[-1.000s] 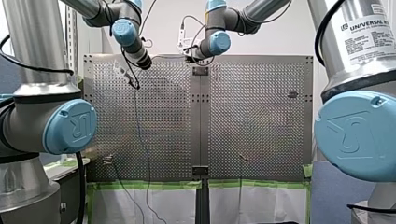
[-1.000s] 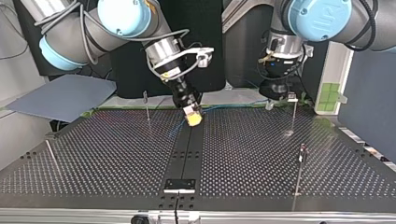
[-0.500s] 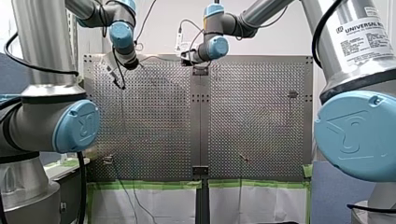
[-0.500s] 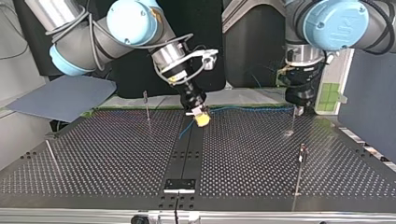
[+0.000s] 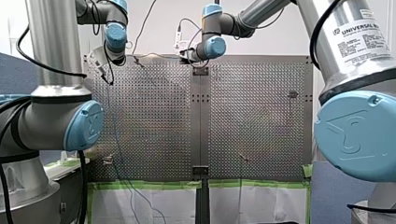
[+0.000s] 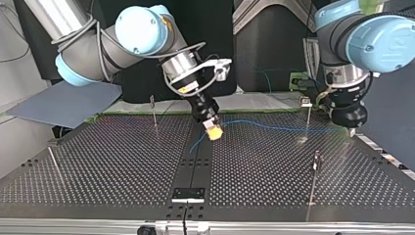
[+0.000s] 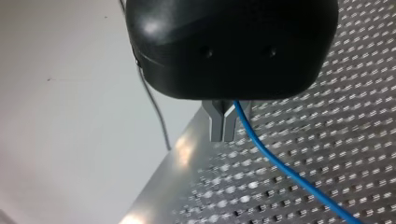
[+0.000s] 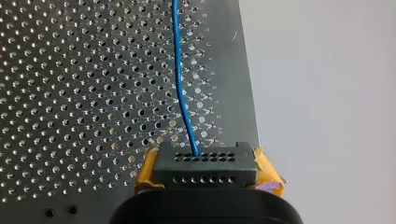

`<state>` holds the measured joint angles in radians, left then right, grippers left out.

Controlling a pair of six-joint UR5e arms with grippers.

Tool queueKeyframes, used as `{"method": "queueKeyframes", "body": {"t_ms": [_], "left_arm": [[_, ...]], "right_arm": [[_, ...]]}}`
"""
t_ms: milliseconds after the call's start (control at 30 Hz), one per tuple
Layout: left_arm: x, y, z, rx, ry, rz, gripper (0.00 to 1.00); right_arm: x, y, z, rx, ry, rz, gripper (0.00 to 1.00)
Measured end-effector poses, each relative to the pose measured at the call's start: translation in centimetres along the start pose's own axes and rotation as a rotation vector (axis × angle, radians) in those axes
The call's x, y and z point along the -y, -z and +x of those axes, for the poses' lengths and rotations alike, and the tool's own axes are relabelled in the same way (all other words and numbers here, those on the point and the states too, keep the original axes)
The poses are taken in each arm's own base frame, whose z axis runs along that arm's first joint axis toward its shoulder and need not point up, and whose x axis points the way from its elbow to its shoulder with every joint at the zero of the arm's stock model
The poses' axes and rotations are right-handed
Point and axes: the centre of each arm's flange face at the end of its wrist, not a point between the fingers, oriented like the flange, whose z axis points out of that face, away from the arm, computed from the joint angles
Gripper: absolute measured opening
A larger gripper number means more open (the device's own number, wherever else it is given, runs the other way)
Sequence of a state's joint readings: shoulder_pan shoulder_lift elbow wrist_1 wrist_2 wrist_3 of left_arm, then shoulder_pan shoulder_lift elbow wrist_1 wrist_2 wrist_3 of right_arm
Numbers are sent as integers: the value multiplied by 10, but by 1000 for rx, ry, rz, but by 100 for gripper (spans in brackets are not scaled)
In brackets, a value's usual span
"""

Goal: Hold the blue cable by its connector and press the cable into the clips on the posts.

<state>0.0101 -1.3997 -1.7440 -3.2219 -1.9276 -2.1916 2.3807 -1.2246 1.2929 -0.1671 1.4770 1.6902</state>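
Observation:
My right gripper (image 6: pixel 213 132) with yellow pads (image 8: pixel 265 169) is shut on the black connector (image 8: pixel 205 166). The blue cable (image 8: pixel 181 79) leaves the connector and stretches across to the top view's right as a taut blue cable (image 6: pixel 274 127). It passes the thin post (image 6: pixel 307 122), lower than that post's clip (image 6: pixel 306 102). At the table's edge my left gripper (image 7: pixel 223 127) has its metal fingers shut on the blue cable (image 7: pixel 275 162). My left gripper (image 6: pixel 349 130) stands beyond the post. In the front view my left gripper (image 5: pixel 99 64) and my right gripper (image 5: pixel 187 56) are at the table's far end.
Other thin posts stand on the perforated table (image 6: pixel 122 161): a post (image 6: pixel 153 110) near my right arm, a post (image 6: pixel 315 171) nearer the camera, and a leaning post (image 6: pixel 55 165). A black centre strip (image 6: pixel 195 166) runs down the table. Loose cable hangs over the near edge (image 5: pixel 135 200).
My left gripper has travelled toward the top view's right, past the post with the clip, drawing the blue cable out straight. My right gripper has shifted slightly toward the camera with the connector.

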Motion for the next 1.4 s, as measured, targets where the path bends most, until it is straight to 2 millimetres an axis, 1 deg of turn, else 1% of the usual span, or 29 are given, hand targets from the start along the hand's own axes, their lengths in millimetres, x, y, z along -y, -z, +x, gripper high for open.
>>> {"method": "queueKeyframes", "body": {"t_ms": [100, 167, 267, 533, 767, 1033, 1267, 1400], "left_arm": [[-1, -12, -6, 9, -2, -7, 0], [-2, -19, -5, 3, -8, -10, 0], [-2, -25, -2, -7, -17, -6, 0], [-1, -31, 0, -20, -23, 12, 0], [0, -44, 10, -49, -39, 28, 0], [12, -53, 7, -24, -11, 80, 0], [13, -66, 20, -47, -13, 84, 0], [13, -71, 20, -36, -5, 88, 0]], "right_arm": [[0, -3, 1, -5, 0, -4, 0], [-1, -4, 3, -9, 0, -8, 0], [-2, -5, 5, -15, 0, -19, 0], [-6, -5, 6, -17, 4, -45, 0], [-9, -5, 7, -19, 9, -71, 0], [-12, -5, 7, -20, 15, -85, 0], [-15, -5, 7, -22, 19, -106, 0], [-17, -5, 8, -22, 21, -114, 0]]}}
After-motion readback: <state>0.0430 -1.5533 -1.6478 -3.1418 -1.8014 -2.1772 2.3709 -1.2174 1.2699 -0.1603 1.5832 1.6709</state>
